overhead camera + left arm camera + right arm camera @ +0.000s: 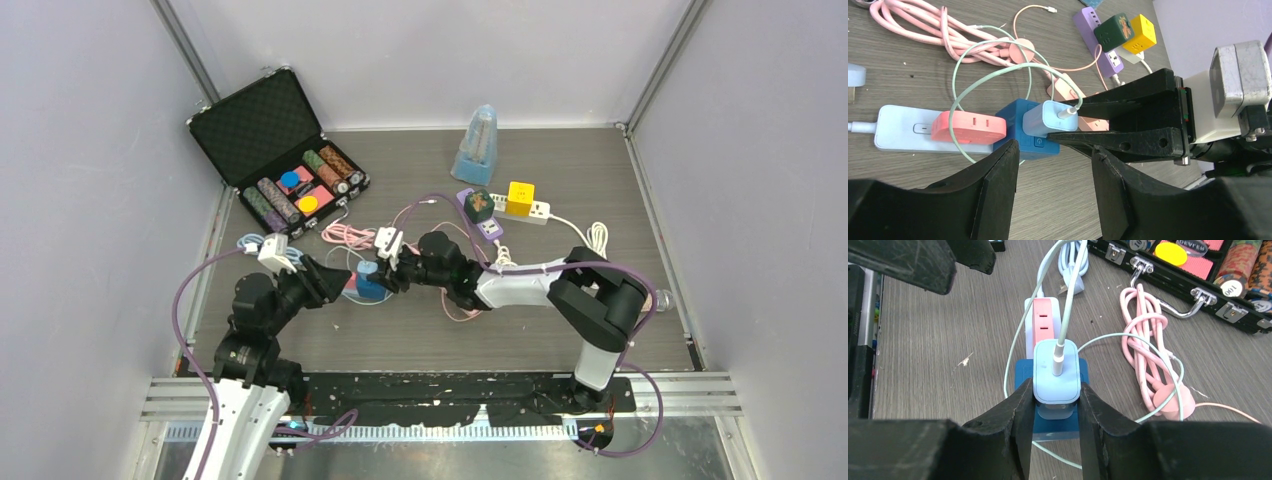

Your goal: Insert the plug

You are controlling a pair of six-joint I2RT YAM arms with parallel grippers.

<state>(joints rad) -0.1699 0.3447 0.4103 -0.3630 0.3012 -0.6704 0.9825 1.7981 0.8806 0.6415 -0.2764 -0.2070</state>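
Note:
A light blue plug (pixel 1056 371) with a pale green cable sits on top of a blue cube socket (pixel 1024 131) at the end of a pale blue power strip (pixel 895 134) with a pink top. My right gripper (pixel 1056 400) is shut on the light blue plug and holds it against the cube; it shows in the top view (pixel 385 277) too. My left gripper (pixel 1054 155) is open and empty, just in front of the cube, left of it in the top view (pixel 340 278).
A pink coiled cable (pixel 1143 335) lies beside the strip. An open black case of poker chips (pixel 290 165) stands at back left. A purple strip with a green cube (pixel 480 206), a white strip with a yellow cube (pixel 520 197) and a blue metronome (pixel 478 145) are at the back.

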